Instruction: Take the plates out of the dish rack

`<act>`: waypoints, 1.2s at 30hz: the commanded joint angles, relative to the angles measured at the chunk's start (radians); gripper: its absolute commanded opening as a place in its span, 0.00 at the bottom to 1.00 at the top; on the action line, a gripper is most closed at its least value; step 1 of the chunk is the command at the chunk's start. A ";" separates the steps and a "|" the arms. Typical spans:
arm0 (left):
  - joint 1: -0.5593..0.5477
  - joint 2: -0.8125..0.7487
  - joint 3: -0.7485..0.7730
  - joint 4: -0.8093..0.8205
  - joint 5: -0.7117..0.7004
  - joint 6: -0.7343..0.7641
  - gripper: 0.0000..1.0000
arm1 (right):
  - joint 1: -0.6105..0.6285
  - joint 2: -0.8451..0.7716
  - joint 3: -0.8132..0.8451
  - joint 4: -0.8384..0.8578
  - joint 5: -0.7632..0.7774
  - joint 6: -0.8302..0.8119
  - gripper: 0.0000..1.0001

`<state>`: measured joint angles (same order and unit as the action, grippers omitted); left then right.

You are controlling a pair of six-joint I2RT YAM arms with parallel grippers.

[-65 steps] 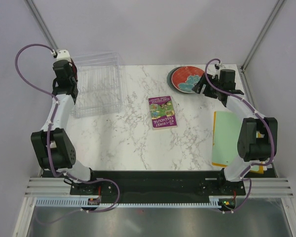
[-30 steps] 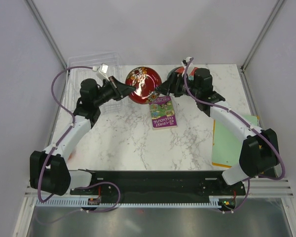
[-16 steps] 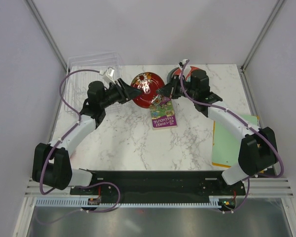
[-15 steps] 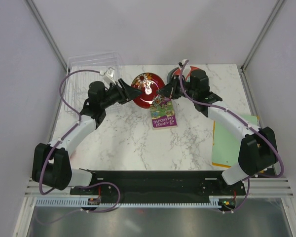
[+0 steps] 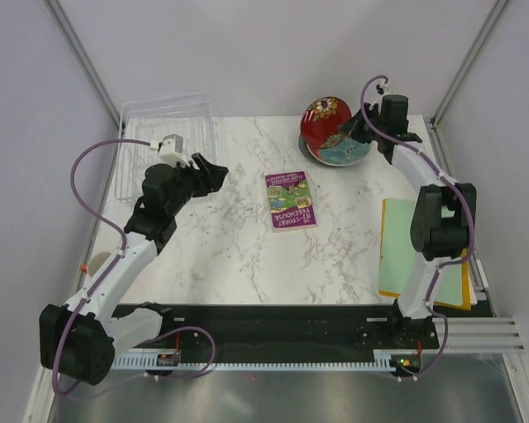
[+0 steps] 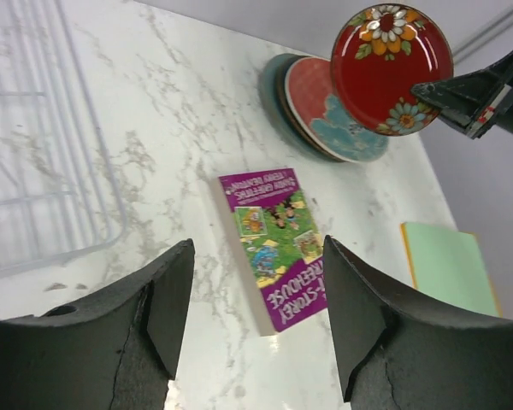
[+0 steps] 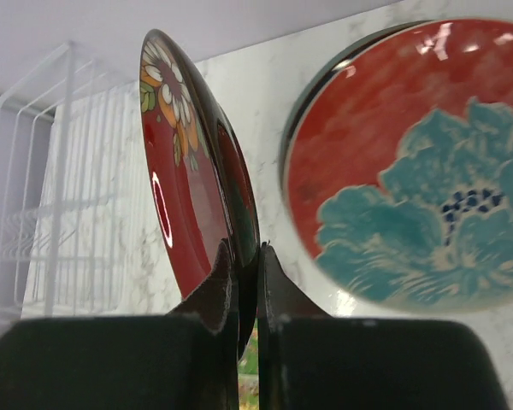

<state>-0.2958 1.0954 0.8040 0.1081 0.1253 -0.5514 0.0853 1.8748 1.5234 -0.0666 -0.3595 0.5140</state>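
Observation:
A red plate with flowers near its rim hangs on edge in the air, my right gripper (image 5: 351,130) shut on its rim. In the right wrist view the rim of this plate (image 7: 192,205) sits pinched between the two fingers of the gripper (image 7: 246,286). Just below and beside it, a stack of plates (image 5: 339,152) lies at the back right, topped by a red one with a teal flower (image 7: 419,171). The clear dish rack (image 5: 167,145) stands at the back left with no plate showing in it. My left gripper (image 5: 213,174) is open right of the rack, its fingers (image 6: 167,316) empty above the marble.
A purple book (image 5: 290,200) lies mid-table, below the left gripper (image 6: 256,329) in its wrist view. A green folder (image 5: 406,251) lies along the right edge. Grey walls and frame posts close in the back corners.
The left gripper let go of the red floral plate and drew back toward the rack. The right gripper closed on it and carried it to the back right, over the stack.

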 commanded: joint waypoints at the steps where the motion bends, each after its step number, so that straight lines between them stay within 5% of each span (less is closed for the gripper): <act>1: 0.000 -0.029 -0.017 -0.059 -0.122 0.172 0.68 | -0.042 0.131 0.135 0.045 -0.056 0.066 0.00; 5: 0.000 -0.038 -0.032 -0.068 -0.159 0.229 0.69 | -0.070 0.231 0.234 0.047 -0.056 0.098 0.00; 8: 0.000 -0.037 -0.039 -0.071 -0.147 0.249 0.93 | -0.081 0.280 0.268 0.042 -0.055 0.103 0.00; 26: 0.000 -0.057 -0.066 -0.084 -0.131 0.235 0.94 | -0.133 0.343 0.210 0.054 -0.036 0.098 0.00; 30: 0.000 -0.058 -0.066 -0.085 -0.130 0.234 0.94 | -0.133 0.360 0.202 0.050 -0.042 0.098 0.12; 33: 0.000 -0.054 -0.062 -0.093 -0.130 0.235 0.93 | -0.133 0.377 0.207 0.044 -0.062 0.110 0.05; 36: 0.000 -0.055 -0.062 -0.096 -0.130 0.231 0.93 | -0.133 0.379 0.193 0.047 -0.071 0.115 0.22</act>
<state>-0.2958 1.0630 0.7456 0.0044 0.0013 -0.3481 -0.0517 2.2536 1.7153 -0.0669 -0.3920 0.6201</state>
